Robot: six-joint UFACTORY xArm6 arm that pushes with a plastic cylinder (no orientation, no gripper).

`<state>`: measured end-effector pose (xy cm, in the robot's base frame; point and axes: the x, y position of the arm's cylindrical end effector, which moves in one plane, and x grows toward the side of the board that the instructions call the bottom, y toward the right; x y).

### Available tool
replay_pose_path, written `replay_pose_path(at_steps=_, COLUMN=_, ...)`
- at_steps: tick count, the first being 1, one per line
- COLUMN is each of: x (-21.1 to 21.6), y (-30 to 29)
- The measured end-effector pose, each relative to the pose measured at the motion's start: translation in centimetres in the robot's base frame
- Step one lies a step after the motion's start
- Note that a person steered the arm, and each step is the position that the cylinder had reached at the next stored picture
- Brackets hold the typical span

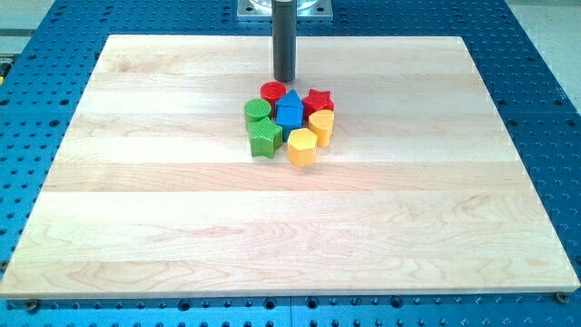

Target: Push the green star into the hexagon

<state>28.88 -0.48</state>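
1. You have no box, tray or bin in this view; the only carrier is the pale wooden tabletop (182,209), a board of glued planks lying on a blue perforated base (545,91). All the blocks sit on it in one tight cluster, a little toward the view's top of centre.
2. Your green star (264,138) is at the cluster's lower left corner. The yellow hexagon (301,147) lies just to its right, close beside it; whether the two touch cannot be told.
3. My tip (285,80) stands toward the view's top of the cluster, just above the red cylinder (272,91). The green star is well below it, slightly left, with the green cylinder (258,112) and the blue block (290,111) between.
4. There is no hand here: the arm ends in a straight dark rod, so nothing is clenched or grasped.
5. A red star (318,100) sits at the cluster's upper right, with a second yellow block (321,125) under it; its shape is unclear. The blocks look matte and solid.
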Motion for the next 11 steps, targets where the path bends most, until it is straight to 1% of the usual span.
replay_pose_path(at_steps=1, x=0.0, y=0.0)
replay_pose_path(at_steps=2, x=2.3, y=-0.1)
replay_pose_path(at_steps=3, x=4.8, y=-2.4)
replay_pose_path(at_steps=4, x=5.0, y=-5.9)
replay_pose_path(at_steps=5, x=10.9, y=-8.5)
replay_pose_path(at_steps=6, x=15.0, y=-9.4)
replay_pose_path(at_steps=7, x=16.5, y=-4.2)
replay_pose_path(at_steps=8, x=16.8, y=0.8)
replay_pose_path(at_steps=9, x=16.0, y=1.7)
replay_pose_path(at_steps=10, x=13.2, y=4.6)
replay_pose_path(at_steps=11, x=13.1, y=8.3)
